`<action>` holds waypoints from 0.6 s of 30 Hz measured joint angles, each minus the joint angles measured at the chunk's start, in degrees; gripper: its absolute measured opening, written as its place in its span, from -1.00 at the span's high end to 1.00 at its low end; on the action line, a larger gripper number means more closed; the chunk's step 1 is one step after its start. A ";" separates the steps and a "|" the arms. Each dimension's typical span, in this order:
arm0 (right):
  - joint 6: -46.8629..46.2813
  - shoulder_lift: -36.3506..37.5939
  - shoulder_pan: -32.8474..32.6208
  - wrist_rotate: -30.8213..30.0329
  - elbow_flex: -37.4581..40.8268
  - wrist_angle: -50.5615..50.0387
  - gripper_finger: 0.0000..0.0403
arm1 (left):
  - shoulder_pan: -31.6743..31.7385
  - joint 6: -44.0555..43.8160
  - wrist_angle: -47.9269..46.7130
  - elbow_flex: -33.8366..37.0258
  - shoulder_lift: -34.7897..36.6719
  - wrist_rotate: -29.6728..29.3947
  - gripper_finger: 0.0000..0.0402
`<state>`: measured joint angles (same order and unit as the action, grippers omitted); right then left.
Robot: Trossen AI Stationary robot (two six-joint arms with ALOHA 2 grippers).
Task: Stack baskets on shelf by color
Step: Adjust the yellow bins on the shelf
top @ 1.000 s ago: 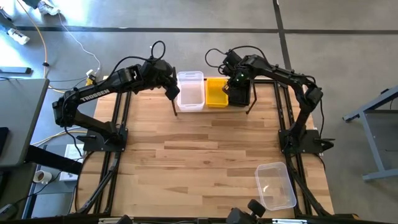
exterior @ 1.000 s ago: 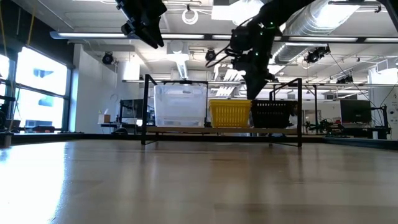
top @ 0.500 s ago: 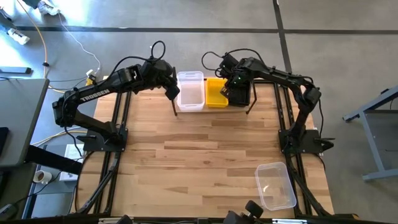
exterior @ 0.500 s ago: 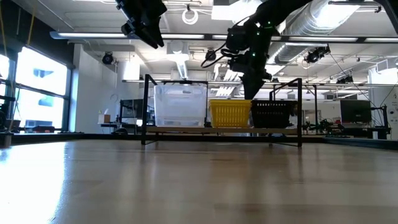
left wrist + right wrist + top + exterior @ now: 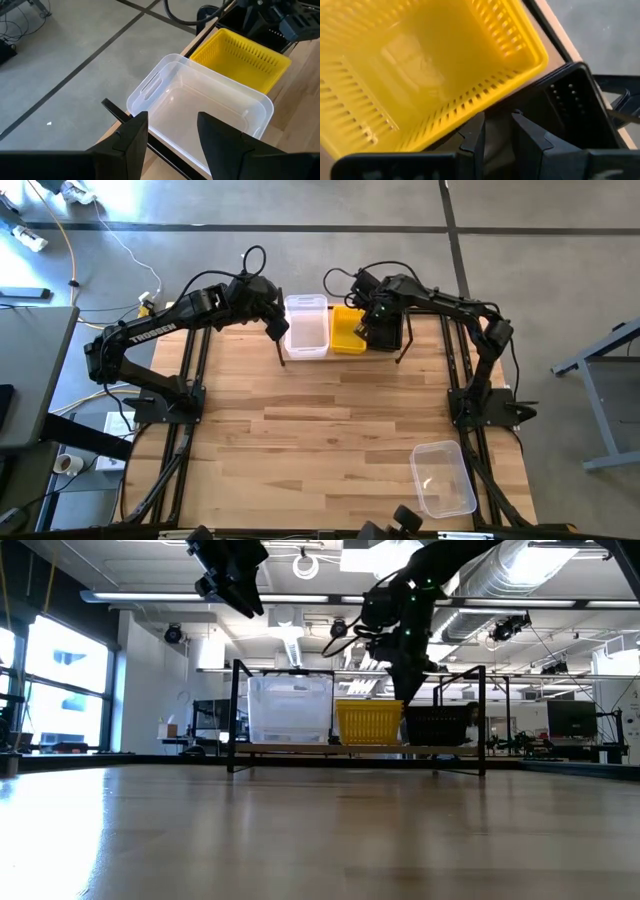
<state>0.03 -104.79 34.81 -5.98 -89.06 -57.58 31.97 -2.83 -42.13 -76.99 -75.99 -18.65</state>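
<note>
On the shelf [image 5: 350,749] at the table's far edge stand, from left to right, nested clear baskets [image 5: 306,325], a yellow basket [image 5: 346,330] and a black basket [image 5: 440,723], all resting on their bottoms. My right gripper [image 5: 497,127] points steeply down over the seam between yellow and black, open by a narrow gap with nothing between its fingers. My left gripper [image 5: 170,130] hangs open above the clear baskets' left end [image 5: 150,87], well clear of them. My right gripper has its fingertips [image 5: 479,120] down at the yellow basket's right rim [image 5: 510,82], beside the black basket. Whether they touch that rim, I cannot tell.
Another clear basket [image 5: 443,477] lies on the tabletop near the front right corner. Black upright rods [image 5: 238,715] close off the shelf's ends. The wide middle of the wooden table [image 5: 320,420] lies between the arms.
My right gripper has edged a little toward the table's left and down, from over the black basket toward the yellow basket's right rim. Its finger gap stays the same.
</note>
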 joint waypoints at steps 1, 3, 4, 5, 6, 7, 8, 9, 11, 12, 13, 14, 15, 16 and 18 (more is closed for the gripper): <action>0.00 0.00 0.00 0.03 0.00 -0.44 0.61 | 0.00 0.00 0.02 0.00 0.00 0.00 0.20; 0.00 0.00 0.00 0.03 0.00 -1.56 0.61 | 0.00 0.02 0.01 0.00 0.00 0.00 0.20; 0.00 0.00 -0.02 0.03 0.00 -1.86 0.61 | 0.00 0.02 0.00 0.00 0.00 0.00 0.20; -0.01 0.00 -0.14 0.09 0.00 -1.88 0.61 | 0.00 0.02 0.01 0.00 0.00 0.00 0.20; -0.02 0.00 -0.27 0.15 0.00 -1.88 0.61 | 0.00 0.02 0.02 0.00 0.00 0.00 0.20; 0.00 0.00 -0.37 0.09 -0.02 -1.88 0.61 | 0.00 0.02 0.01 0.00 0.00 0.00 0.20; 0.00 0.02 -0.47 0.09 -0.07 -1.88 0.61 | 0.00 0.02 0.00 0.00 0.00 0.00 0.20; 0.00 0.02 -0.68 0.09 -0.12 -1.76 0.61 | 0.00 0.02 0.00 0.00 0.00 0.00 0.20; -0.01 0.13 -1.08 0.16 -0.15 -1.69 0.61 | 0.00 0.02 0.02 0.00 0.00 0.00 0.20; -0.04 0.22 -1.22 0.14 -0.15 -1.81 0.61 | 0.00 0.02 0.02 0.00 0.00 0.00 0.20; -0.24 0.31 -1.50 0.20 -0.18 -1.93 0.61 | 0.00 0.02 0.02 0.00 0.00 0.00 0.20; -0.86 0.52 -1.69 0.39 -0.17 -2.38 0.61 | -0.01 0.02 0.01 0.00 0.00 0.00 0.20; -1.50 0.81 -1.94 0.59 -0.18 -3.19 0.61 | 0.00 0.02 0.00 0.00 0.00 0.00 0.20; -1.86 1.13 -2.42 0.57 -0.20 -3.79 0.61 | 0.00 0.02 0.01 0.00 0.00 0.00 0.20; -2.75 2.04 -3.26 0.53 -0.20 -4.49 0.61 | 0.00 0.02 0.02 0.00 0.00 0.00 0.20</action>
<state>-2.71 -102.75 31.55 -5.45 -89.25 -62.07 31.96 -2.81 -42.11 -76.99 -75.99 -18.65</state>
